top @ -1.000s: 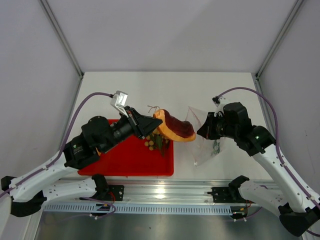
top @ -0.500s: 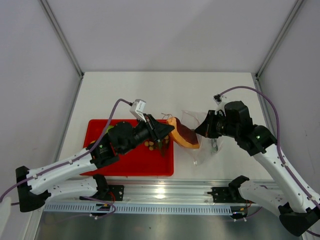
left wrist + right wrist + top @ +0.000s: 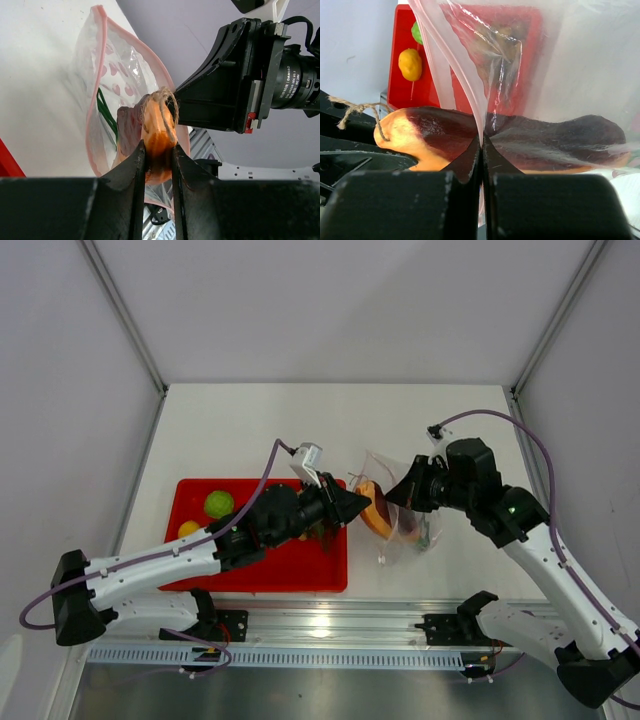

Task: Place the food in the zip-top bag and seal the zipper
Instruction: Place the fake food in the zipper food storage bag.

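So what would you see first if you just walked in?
Probably the big brown-red meat slab in the middle, pinched by the left gripper and poking partway into the clear bag. The right gripper holds the bag's edge. Off to the left, a red tray has a green ball and a yellow ball.

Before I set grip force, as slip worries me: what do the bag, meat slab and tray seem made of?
The zip-top bag: thin clear plastic film, glossy; it crinkles and catches glare. The meat slab: probably moulded plastic or rubber, smooth, faint sheen, evenly painted; likely a toy. The red tray: seemingly rigid plastic, uniform colour, dull sheen.
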